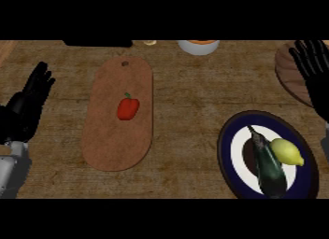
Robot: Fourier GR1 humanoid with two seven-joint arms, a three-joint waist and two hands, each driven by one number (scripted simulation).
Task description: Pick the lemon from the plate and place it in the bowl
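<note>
A yellow lemon (287, 151) lies on the right side of a dark blue and white plate (234, 140) at the lower right. Beside it on the same plate rests a dark eggplant (269, 164). A brown wooden bowl (289, 74) shows at the right edge, partly hidden by my right hand. My right hand (319, 77) is open with fingers straight up, held above and to the right of the lemon, apart from it. At the left edge my left hand (25, 109) rests open with fingers up.
A long wooden cutting board (119, 140) lies in the middle with a red bell pepper (128, 108) on it. A white cup with orange contents (198, 45) stands at the back edge, near a small pale object (149, 42).
</note>
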